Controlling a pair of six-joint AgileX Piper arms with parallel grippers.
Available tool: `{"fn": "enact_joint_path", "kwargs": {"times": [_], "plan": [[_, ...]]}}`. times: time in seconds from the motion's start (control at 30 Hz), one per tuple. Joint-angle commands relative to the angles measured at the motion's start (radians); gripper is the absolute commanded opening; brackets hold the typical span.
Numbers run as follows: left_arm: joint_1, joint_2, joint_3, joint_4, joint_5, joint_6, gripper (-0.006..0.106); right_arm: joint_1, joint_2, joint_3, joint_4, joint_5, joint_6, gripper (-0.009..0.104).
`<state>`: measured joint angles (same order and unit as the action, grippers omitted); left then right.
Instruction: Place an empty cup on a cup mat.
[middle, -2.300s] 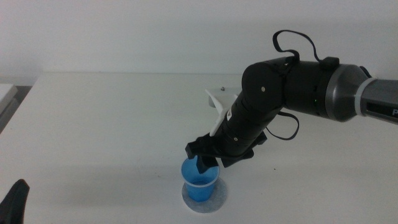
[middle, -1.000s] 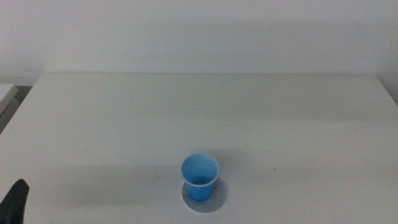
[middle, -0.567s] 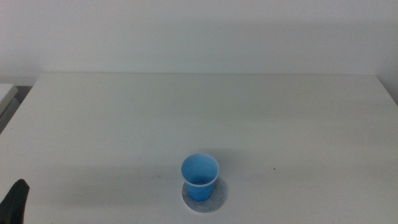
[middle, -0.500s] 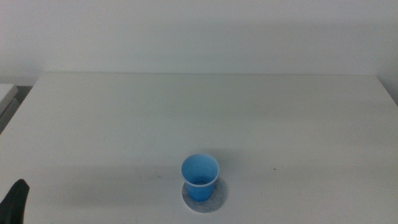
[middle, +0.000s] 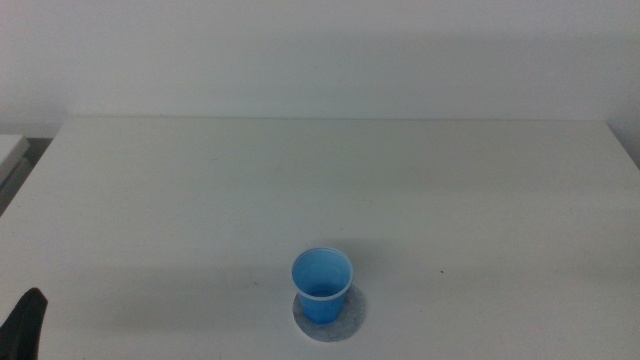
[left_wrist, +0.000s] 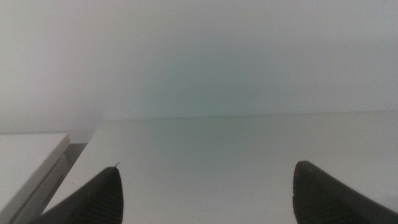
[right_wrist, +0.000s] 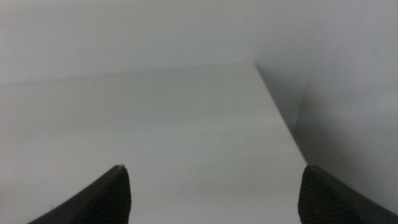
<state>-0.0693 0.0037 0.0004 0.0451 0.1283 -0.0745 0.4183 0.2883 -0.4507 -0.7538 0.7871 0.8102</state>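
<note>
The bright blue cup (middle: 322, 284) stands upright on the round speckled grey cup mat (middle: 346, 318) near the table's front edge, in the middle view. Nothing holds it. My left gripper (left_wrist: 205, 193) is open and empty; one dark jaw tip shows at the middle view's bottom left corner (middle: 25, 322). My right gripper (right_wrist: 214, 196) is open and empty, out of the middle view, looking over bare table toward the table's edge. Neither wrist view shows the cup or the mat.
The white table (middle: 320, 180) spreads wide around the cup. A pale flat block (left_wrist: 28, 158) lies off the table's left edge, also seen in the middle view (middle: 8, 150). The table's far right edge shows in the right wrist view (right_wrist: 280, 118).
The right arm, which stood over the cup with its gripper at the rim, has let go and drawn back out of the middle view. The cup stays on the mat.
</note>
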Motion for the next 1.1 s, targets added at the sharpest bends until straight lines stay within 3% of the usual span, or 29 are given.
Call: {"fn": "enact_joint_path", "kwargs": {"times": [0.0,0.1,0.27,0.4,0.57,0.8,1.07], "plan": [[-0.001,-0.004,0.000,0.000,-0.013,-0.003,0.094,-0.010,-0.006,0.021,0.057,-0.001,-0.070,0.092],[-0.001,-0.004,0.000,0.000,-0.013,-0.003,0.094,-0.019,-0.012,0.021,0.163,0.000,-0.200,0.092],[-0.001,-0.004,0.000,0.000,-0.013,-0.003,0.094,-0.145,-0.059,0.039,0.218,-0.086,-0.299,0.092],[-0.001,-0.004,0.000,0.000,-0.013,-0.003,0.094,-0.305,-0.125,0.087,0.447,-0.301,-0.587,0.092],[-0.001,-0.004,0.000,0.000,-0.013,-0.003,0.094,-0.435,-0.148,0.164,0.653,-0.441,-0.661,0.092],[-0.001,-0.004,0.000,0.000,-0.013,-0.003,0.094,-0.439,-0.203,0.342,0.702,-0.695,-0.756,0.092],[-0.001,-0.004,0.000,0.000,-0.013,-0.003,0.094,-0.439,-0.288,0.451,0.679,-0.704,-0.756,0.092]]}}
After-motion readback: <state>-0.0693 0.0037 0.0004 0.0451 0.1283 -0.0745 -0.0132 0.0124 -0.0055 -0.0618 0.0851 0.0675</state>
